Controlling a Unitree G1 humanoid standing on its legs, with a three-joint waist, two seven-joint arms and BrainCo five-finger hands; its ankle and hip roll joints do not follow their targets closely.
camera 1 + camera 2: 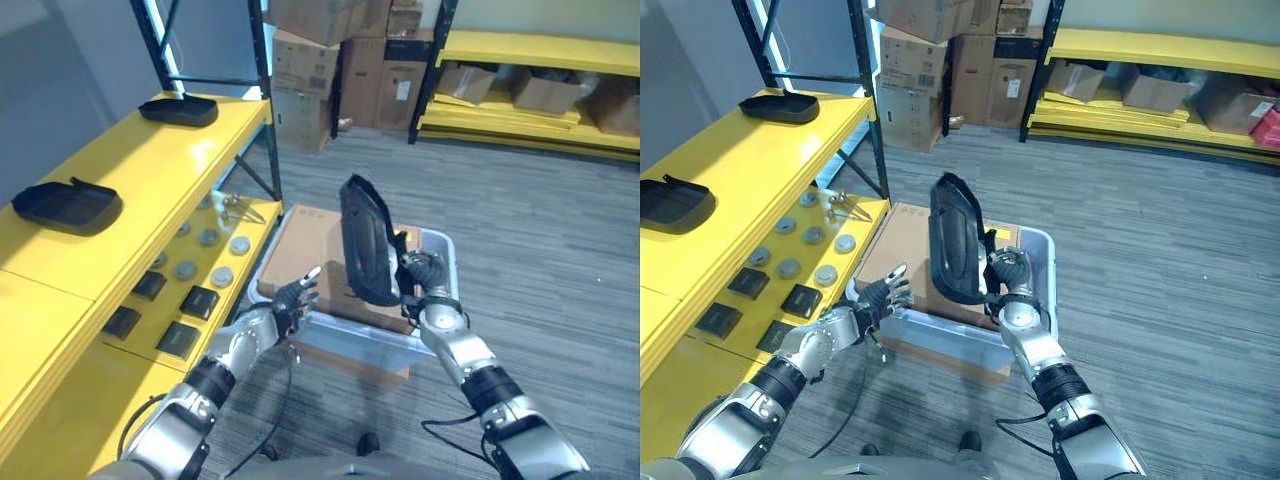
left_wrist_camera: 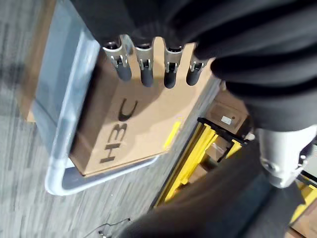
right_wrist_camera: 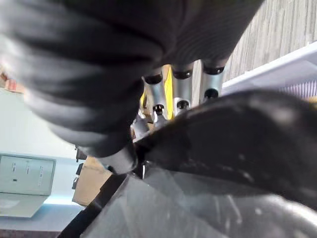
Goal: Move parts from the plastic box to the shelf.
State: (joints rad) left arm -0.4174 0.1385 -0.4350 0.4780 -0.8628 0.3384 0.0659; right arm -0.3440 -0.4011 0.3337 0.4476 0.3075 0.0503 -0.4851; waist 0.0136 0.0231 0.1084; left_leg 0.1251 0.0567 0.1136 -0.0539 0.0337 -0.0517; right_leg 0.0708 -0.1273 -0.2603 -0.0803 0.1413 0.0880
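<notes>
Left eye view: right hand (image 1: 420, 272) fingers curl around the black part (image 1: 366, 240), held upright above the plastic box (image 1: 437, 243). Left hand (image 1: 292, 296), fingers relaxed, hovers beside the box, nearer the shelf (image 1: 120, 190).

Dark block letters are printed on the closed cardboard carton sitting in the plastic box (image 2: 59, 148). Labels on the stacked cartons (image 1: 310, 60) are too small to read.

Both head eyes look down on the plastic box (image 1: 440, 245); wrist views sit close above it.
</notes>
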